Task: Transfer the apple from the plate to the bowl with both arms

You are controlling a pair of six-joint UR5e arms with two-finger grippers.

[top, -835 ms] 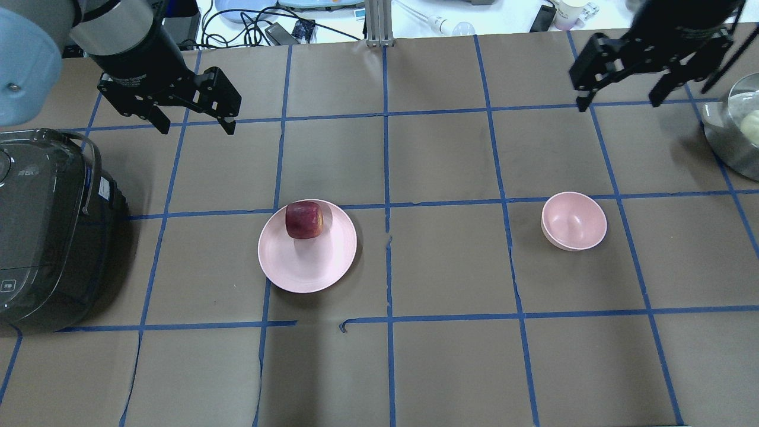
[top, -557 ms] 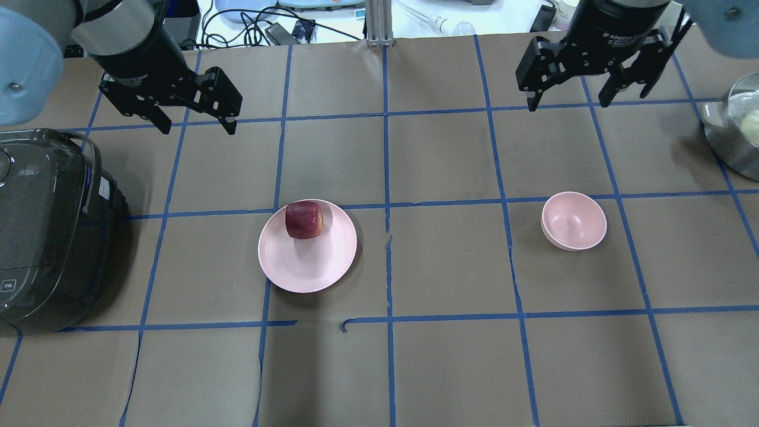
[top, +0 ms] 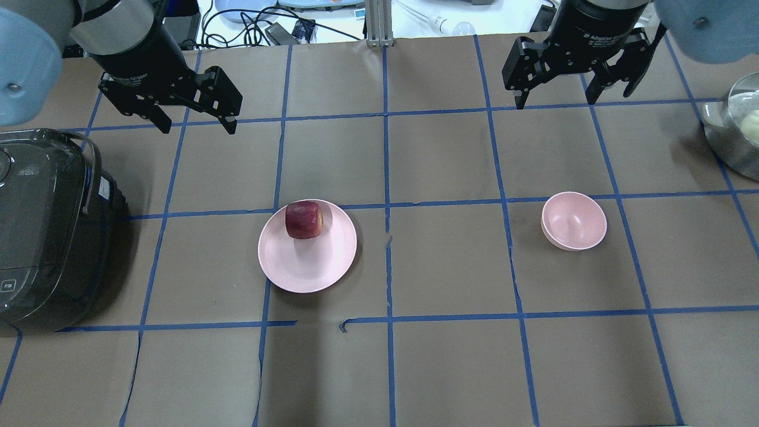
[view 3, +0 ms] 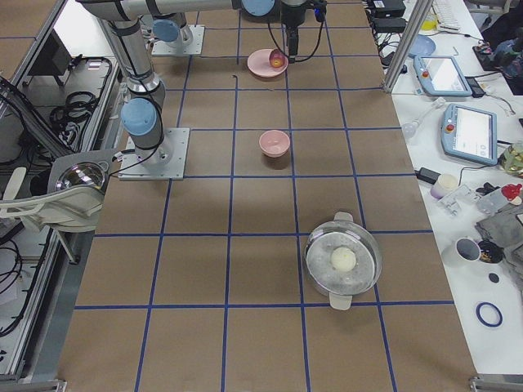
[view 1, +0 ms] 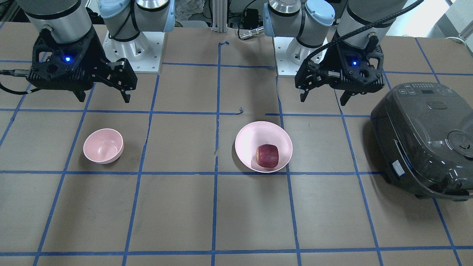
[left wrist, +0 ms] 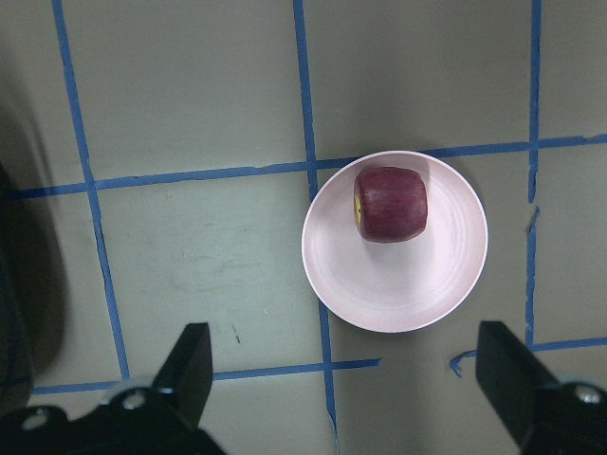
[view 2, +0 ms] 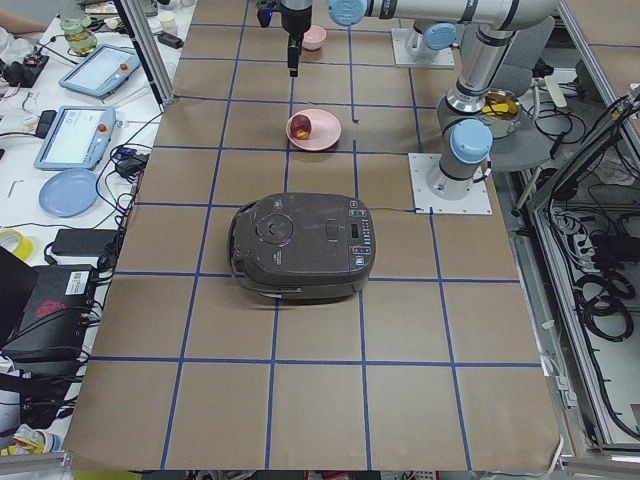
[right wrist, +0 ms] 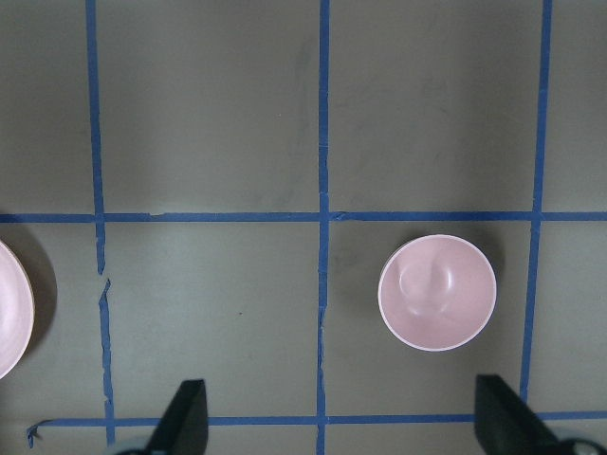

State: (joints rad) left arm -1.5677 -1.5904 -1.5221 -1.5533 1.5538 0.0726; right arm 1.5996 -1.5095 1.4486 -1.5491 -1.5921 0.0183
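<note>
Apple (top: 304,220) sits near plate (top: 308,279) rim. Left gripper (top: 197,126) and right gripper (top: 556,102) jaws spread wide. Centre left over apple, descend straight.

The left tool (top: 197,127) and the right tool (top: 556,102) hang raised, pointing down, jaws spread wide.

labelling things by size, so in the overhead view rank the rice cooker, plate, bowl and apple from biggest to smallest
1. rice cooker, clearly largest though cut off at the view's edge
2. plate
3. bowl
4. apple
No two look alike in size.
</note>
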